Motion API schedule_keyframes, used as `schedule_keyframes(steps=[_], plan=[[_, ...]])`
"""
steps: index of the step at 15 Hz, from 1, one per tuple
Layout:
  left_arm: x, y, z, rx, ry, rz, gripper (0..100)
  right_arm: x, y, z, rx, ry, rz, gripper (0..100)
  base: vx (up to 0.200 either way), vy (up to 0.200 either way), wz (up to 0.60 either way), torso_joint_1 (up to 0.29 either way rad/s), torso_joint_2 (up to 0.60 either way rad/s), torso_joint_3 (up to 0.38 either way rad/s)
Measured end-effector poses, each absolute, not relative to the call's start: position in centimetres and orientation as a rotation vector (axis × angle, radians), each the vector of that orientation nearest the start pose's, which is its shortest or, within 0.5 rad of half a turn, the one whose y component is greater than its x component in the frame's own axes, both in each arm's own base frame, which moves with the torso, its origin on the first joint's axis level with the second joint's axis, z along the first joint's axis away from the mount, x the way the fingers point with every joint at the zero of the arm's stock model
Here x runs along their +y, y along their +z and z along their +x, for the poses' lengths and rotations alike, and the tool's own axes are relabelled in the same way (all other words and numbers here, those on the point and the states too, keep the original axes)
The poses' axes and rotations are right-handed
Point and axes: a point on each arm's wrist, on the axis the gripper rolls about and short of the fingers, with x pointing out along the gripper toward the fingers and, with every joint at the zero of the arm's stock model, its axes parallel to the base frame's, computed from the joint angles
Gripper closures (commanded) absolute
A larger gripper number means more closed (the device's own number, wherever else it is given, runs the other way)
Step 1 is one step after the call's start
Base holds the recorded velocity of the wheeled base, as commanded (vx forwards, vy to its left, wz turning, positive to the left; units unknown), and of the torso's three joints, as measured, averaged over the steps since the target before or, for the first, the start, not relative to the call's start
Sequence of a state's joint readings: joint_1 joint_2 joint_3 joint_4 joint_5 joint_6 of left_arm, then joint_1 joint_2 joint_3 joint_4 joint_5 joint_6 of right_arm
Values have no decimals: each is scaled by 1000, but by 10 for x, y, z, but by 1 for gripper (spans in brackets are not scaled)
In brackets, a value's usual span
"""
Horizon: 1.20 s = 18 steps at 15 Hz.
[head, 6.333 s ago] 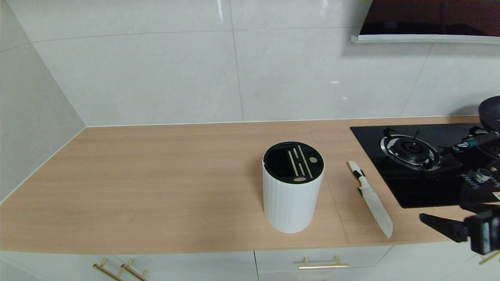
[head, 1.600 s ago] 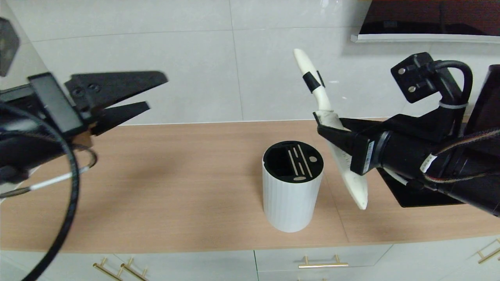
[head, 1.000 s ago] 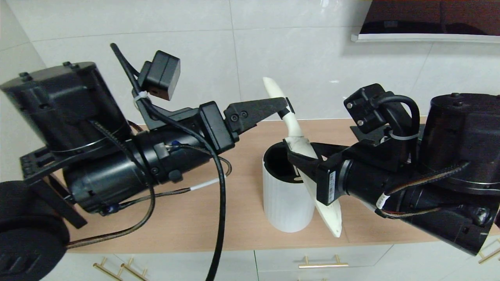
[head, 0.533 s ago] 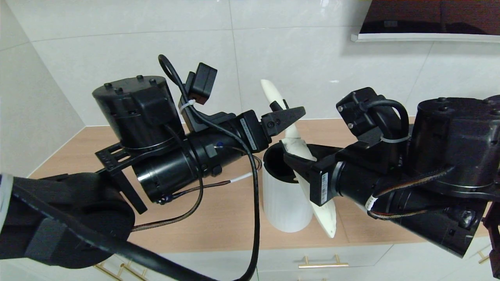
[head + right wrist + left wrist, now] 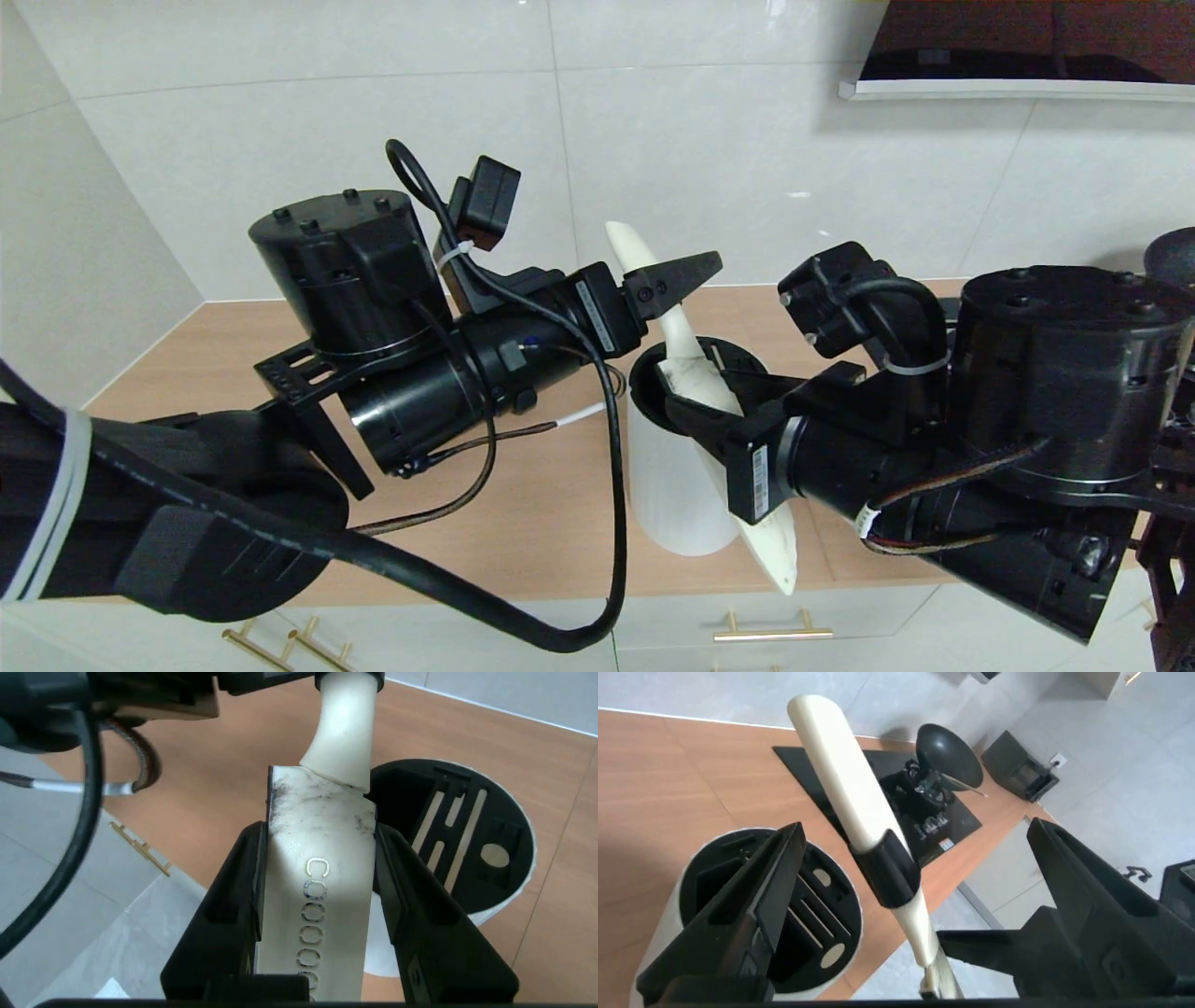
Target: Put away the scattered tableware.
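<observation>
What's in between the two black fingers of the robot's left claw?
The knife's white handle, in the left wrist view. The left gripper is open on either side of it, while the right gripper grips the blade.

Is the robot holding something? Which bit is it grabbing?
The right gripper clamps the white speckled kitchen knife by its blade, near the handle. The open left gripper straddles the handle, not gripping.

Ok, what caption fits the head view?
Right hand grips the knife near the holder; open left hand flanks its handle.
</observation>
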State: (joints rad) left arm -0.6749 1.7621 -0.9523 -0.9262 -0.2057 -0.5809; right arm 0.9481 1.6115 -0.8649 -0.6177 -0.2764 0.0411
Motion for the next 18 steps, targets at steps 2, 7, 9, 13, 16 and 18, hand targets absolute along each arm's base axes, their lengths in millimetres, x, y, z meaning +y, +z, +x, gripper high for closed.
schedule_keyframes(steps=[2,7,9,13,16,18], plan=[[-212,230,258,146,-886,-569,0,234,223,175,122,670,-38,100,0,0,0,0,0,0],[-213,227,259,159,-883,-565,100,234,222,175,124,669,-39,100,0,0,0,0,0,0],[-213,226,259,158,-885,-561,100,233,222,175,127,669,-40,100,0,0,0,0,0,0],[-214,224,260,164,-880,-558,100,233,222,175,126,670,-39,100,0,0,0,0,0,0],[-213,224,260,162,-879,-557,100,233,222,175,124,669,-37,0,0,0,0,0,0,0],[-213,225,259,162,-877,-557,100,233,223,175,119,669,-34,0,0,0,0,0,0,0]])
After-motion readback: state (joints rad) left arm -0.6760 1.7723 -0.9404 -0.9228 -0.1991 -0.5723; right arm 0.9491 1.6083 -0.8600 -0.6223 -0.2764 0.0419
